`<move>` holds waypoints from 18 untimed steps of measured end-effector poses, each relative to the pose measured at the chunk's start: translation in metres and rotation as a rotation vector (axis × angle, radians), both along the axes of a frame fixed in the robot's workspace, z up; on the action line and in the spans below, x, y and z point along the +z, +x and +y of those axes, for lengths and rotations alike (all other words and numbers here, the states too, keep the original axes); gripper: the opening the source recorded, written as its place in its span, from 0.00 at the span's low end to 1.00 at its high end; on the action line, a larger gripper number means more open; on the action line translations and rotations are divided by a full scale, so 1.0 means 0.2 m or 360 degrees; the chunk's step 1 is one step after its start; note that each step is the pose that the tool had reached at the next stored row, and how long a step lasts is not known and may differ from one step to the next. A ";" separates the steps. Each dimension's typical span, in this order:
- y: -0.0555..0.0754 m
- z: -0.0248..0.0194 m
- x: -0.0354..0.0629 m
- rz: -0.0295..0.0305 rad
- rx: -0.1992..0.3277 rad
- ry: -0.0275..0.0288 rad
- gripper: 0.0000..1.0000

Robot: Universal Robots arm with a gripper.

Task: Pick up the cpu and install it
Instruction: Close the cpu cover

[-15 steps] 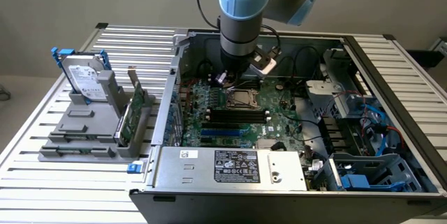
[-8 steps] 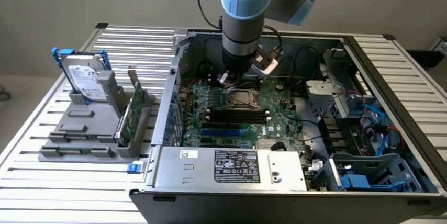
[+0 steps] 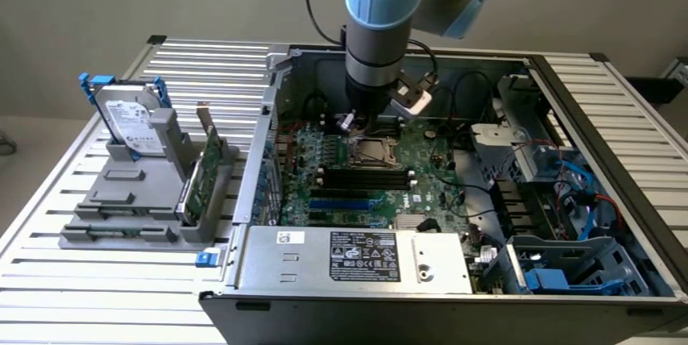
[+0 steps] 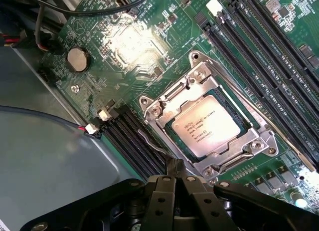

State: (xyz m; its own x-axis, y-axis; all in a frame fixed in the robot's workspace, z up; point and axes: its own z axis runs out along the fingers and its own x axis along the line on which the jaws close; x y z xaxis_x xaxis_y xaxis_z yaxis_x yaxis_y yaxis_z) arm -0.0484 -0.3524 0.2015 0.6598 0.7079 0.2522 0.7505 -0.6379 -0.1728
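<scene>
**1. Tool state.** I read the tool (image 4: 174, 167) as narrow. Its two black fingers (image 4: 158, 191) meet at the tips with no gap, and nothing shows between them. I judge it empty.

**2. Position of the cpu.** The cpu (image 4: 208, 126) lies flat inside the socket frame (image 4: 197, 77), silver top up, with its printed text readable. The frame's metal border surrounds it on all four sides. I judge that the cpu is already seated. A thin wire lever (image 4: 149, 141) runs along the side of the socket frame nearest the tool. I cannot tell whether it is latched.

**3. Governing relation.** The fingertips hang just beside the socket frame, off one of its corners and not over the cpu. In the exterior view, the arm (image 3: 379, 31) comes down on the side of the socket frame toward the rear wall of the computer case (image 3: 322, 284), slightly to the exterior view's left. The cpu therefore lies forward of the tool, toward the front of the case. The cpu is square and has no long axis. In the wrist view its edges run diagonally to the line along which the fingers close.

**4. Surroundings.** Black memory slots (image 4: 259, 56) flank the socket frame on two opposite sides. A hard drive (image 3: 131, 123) stands on the desk (image 3: 64, 297), well apart from the socket frame and outside the case.
</scene>
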 end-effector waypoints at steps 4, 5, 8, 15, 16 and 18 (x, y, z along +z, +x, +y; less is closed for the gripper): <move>0.01 0.000 -0.003 0.00001 0.0000 -0.00306 0.11; 0.01 0.001 -0.004 0.00001 0.0000 -0.00376 0.11; 0.01 0.001 -0.004 0.00002 0.0000 -0.00426 0.11; -0.01 -0.006 0.024 0.00026 0.0005 -0.00354 0.11; -0.02 -0.007 0.026 0.00027 0.0006 -0.00356 0.11; -0.03 -0.010 0.031 0.00026 0.0007 -0.00355 0.11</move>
